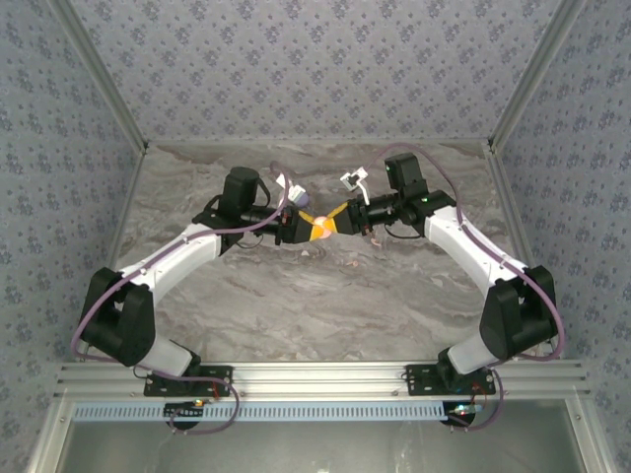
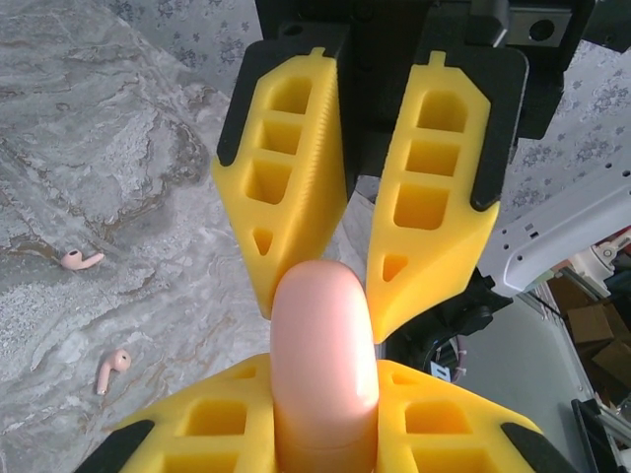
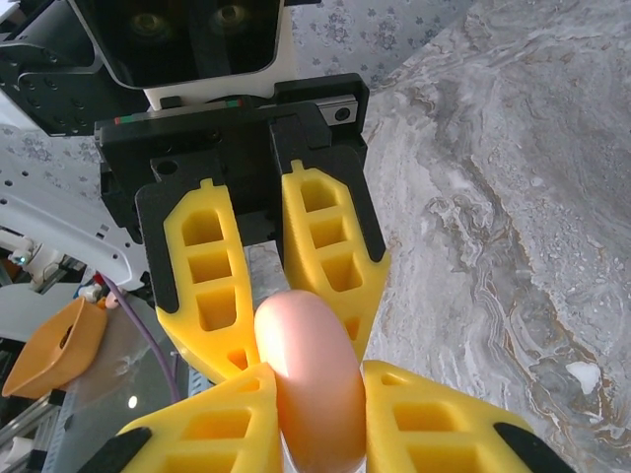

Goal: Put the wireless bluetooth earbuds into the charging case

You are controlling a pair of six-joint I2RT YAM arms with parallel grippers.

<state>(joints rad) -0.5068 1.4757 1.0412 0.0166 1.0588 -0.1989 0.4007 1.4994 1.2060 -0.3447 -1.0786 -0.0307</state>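
A smooth pink charging case [image 1: 322, 231] hangs above the middle of the table, held from both sides. My left gripper [image 1: 308, 225] is shut on its left end and my right gripper [image 1: 340, 219] on its right end. In the left wrist view the case [image 2: 325, 335] sits between my left gripper's [image 2: 325, 379] yellow fingers, with the right gripper [image 2: 325, 296] closed around its far tip. The right wrist view shows the case [image 3: 306, 345] pinched by my right gripper [image 3: 315, 384]. Two pink earbuds [image 2: 82, 260] [image 2: 111, 370] lie loose on the table below. The case's lid is closed.
The grey marbled table [image 1: 325, 305] is bounded by patterned walls at the back and sides. Both arms reach inward from the near corners. An orange object [image 3: 59, 345] lies beyond the table's edge in the right wrist view.
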